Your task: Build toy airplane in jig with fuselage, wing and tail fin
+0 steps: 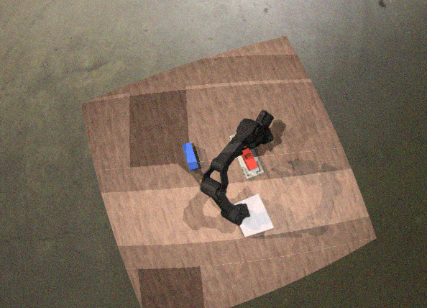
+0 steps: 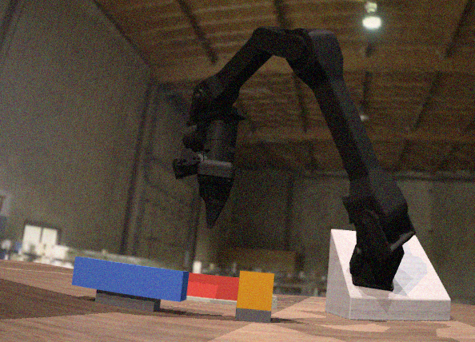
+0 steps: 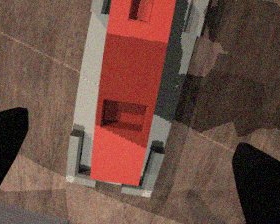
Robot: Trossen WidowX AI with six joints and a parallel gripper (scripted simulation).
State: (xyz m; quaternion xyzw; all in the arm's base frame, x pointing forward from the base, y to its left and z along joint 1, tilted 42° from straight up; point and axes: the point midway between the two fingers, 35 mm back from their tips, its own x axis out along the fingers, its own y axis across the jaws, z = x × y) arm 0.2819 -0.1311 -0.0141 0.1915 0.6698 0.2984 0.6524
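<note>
The red fuselage (image 1: 250, 162) (image 2: 213, 286) (image 3: 133, 65) lies in the pale cradle (image 1: 250, 174) (image 3: 88, 85), between its corner walls, and looks flat. Two sockets in its top show empty in the wrist view; part of the fuselage is out of that frame. My gripper (image 2: 211, 225) (image 3: 134, 137) is wide open and empty, well above the fuselage, with a finger out to each side. The blue wing (image 1: 190, 157) (image 2: 128, 279) lies level on a grey stand (image 2: 128, 301). The orange tail fin (image 2: 256, 290) stands on a small grey block (image 2: 253, 316); the arm mostly hides it in the top view.
The white wedge-shaped base (image 1: 262, 221) (image 2: 400, 310) stands under the arm's foot. The arm reaches from it over the cradle and covers part of the cradle in the top view. The wing's stand is off to one side of the cradle.
</note>
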